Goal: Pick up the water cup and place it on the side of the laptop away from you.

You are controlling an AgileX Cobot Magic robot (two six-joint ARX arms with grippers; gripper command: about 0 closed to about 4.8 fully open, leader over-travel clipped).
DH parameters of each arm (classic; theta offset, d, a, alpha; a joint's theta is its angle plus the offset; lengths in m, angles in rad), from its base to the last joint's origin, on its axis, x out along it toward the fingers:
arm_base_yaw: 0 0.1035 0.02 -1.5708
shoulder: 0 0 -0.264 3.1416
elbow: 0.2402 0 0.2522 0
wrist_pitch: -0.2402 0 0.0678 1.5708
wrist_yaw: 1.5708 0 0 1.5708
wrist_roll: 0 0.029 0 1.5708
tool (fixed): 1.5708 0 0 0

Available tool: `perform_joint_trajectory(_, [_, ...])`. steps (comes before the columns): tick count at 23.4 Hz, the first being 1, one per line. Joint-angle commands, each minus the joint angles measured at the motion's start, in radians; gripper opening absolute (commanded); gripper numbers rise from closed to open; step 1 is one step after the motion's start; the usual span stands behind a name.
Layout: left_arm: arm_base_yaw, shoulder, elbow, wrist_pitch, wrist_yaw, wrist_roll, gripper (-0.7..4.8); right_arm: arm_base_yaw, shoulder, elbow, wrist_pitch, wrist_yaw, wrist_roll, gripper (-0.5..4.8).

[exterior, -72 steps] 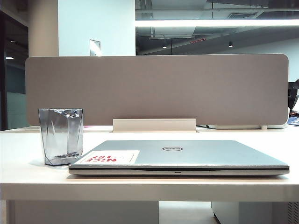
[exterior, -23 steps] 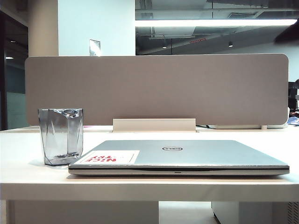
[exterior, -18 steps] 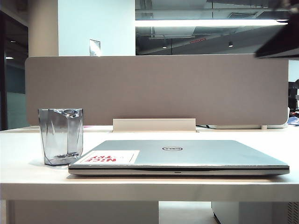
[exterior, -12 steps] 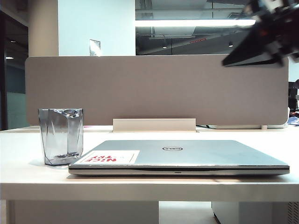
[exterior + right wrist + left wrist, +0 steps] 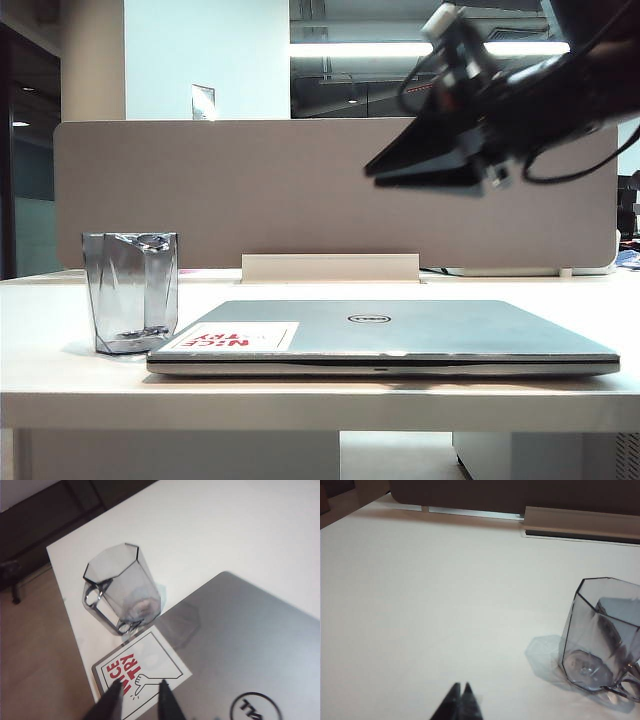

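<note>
Exterior view: the water cup (image 5: 131, 292) is seen upright on the table (image 5: 50, 340), near the left edge and close to the front edge. It stands just beside the left edge of the laptop (image 5: 400, 335), at the corner that carries the white sticker with red lettering (image 5: 232, 337). Whether cup and laptop touch cannot be told. The laptop is closed and lies flat, lid up, along the front edge of the table. A grey partition panel (image 5: 300, 190) stands along the back edge.

The right end effector (image 5: 372, 174) is held high in the air above the laptop, over its right half, well clear of the lid, with the fingers pointing toward the cup's side. In the right wrist view the right end effector (image 5: 139, 692) shows its two fingers (image 5: 114, 690) parted by a narrow gap with nothing between them; the sticker and the cup (image 5: 122, 587) lie beyond the tips.

In the left wrist view the left end effector (image 5: 460, 689) is seen above bare table, its two fingertips pressed together and empty. The cup (image 5: 600, 635) stands apart from it.
</note>
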Motion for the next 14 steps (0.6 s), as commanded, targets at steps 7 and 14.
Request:
perform_joint_trajectory(7, [-0.001,0.001,0.003,0.006,0.004,0.0,-0.05,0.103,0.189,0.093,0.049,-0.06,-0.002,2.36])
perform_joint_trajectory(14, [-0.001,0.001,0.003,0.006,0.004,0.0,-0.05,0.163,0.327,0.181,0.076,-0.201,-0.087,2.85])
